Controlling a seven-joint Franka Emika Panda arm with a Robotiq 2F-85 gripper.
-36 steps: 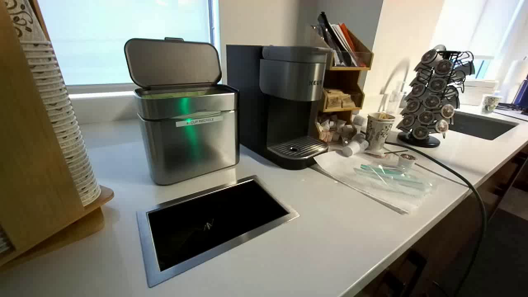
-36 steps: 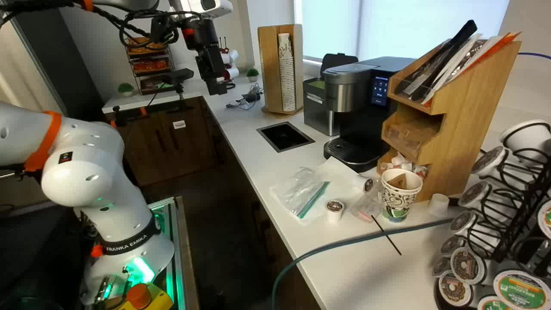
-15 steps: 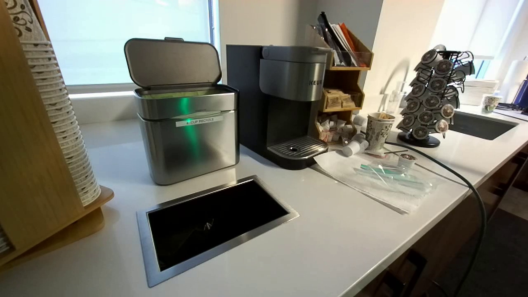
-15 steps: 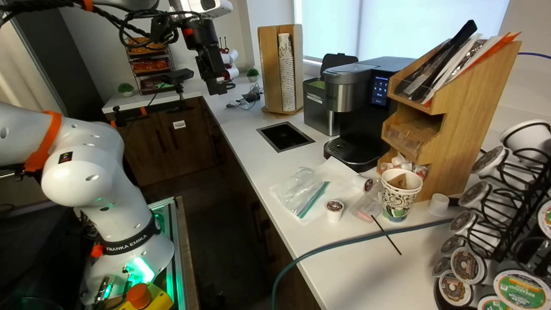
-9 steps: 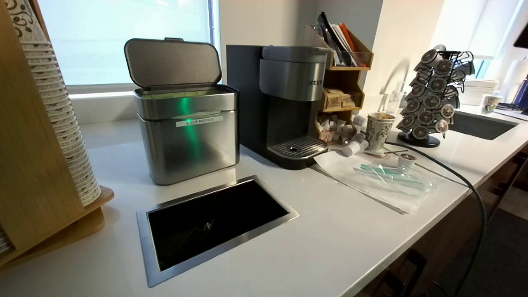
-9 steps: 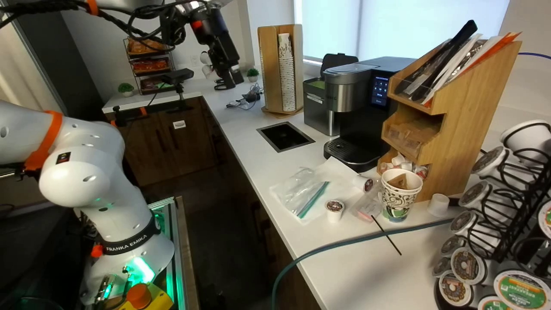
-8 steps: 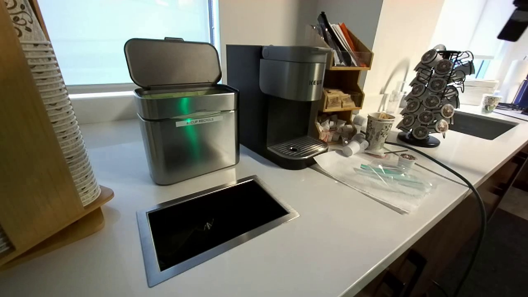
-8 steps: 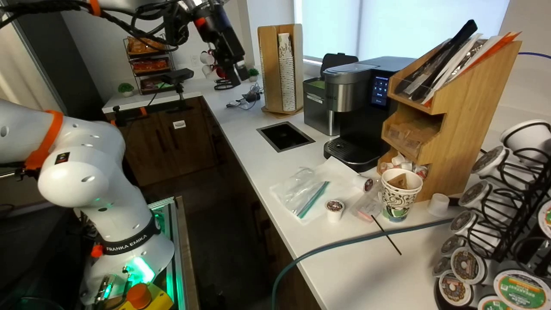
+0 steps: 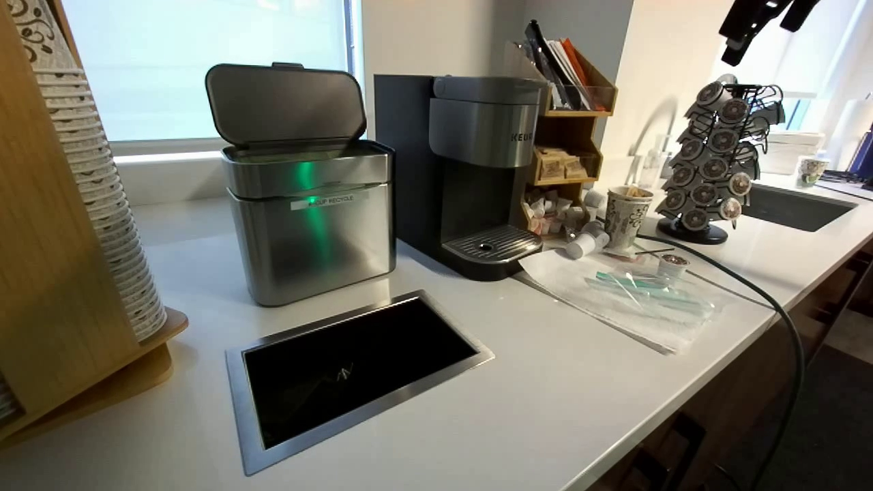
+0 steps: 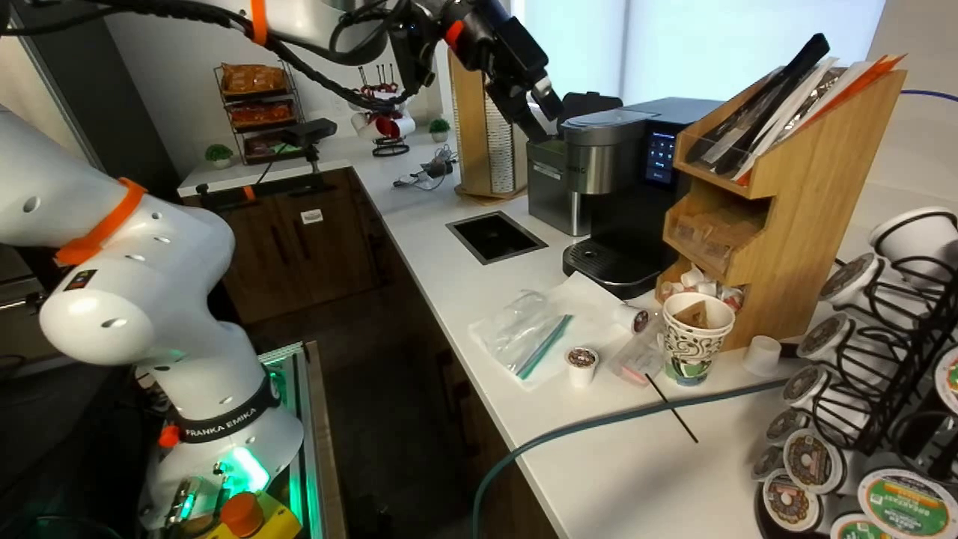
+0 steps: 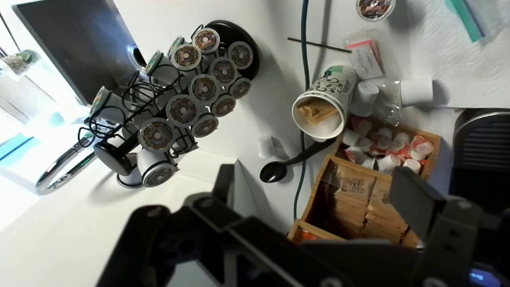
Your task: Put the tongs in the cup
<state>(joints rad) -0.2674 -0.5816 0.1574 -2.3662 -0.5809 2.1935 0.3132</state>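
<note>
Wooden organizer (image 10: 823, 202): stands along the wall edge of the counter (image 10: 636, 486); a long black item (image 10: 778, 99) leans in its top tier and could also be what the task means.
Cup (image 10: 696, 348): patterned paper, upright just beside the organizer, nearer the wall edge than the front edge; a brown packet (image 11: 318, 111) sits inside, so the tongs should slide down beside it.
Tongs (image 10: 673, 412): judged to be the slim dark stick lying flat near the cup, well back from the front edge, not yet picked up; no hinge shows.
Step in hand: likely the reach. Come straight down with the fingers (image 11: 416, 199) set across the stick's width, almost to the counter since it is so thin; close near one end, lift clear, tip it upright, lower it past the rim, then let go.
Pod (image 10: 581, 367): upright between the tongs and the front edge, easily knocked by a low approach from that edge.
Cable (image 10: 599, 424): drops over the front edge and passes across the tongs in the wrist view; whether the two touch I cannot tell. Avoid hooking it.
Claw (image 9: 764, 37): hangs high above the counter, fingers spread wide, nothing between them and nothing touched. Partly narrowing it before the descent should spare the cup and the pod.
</note>
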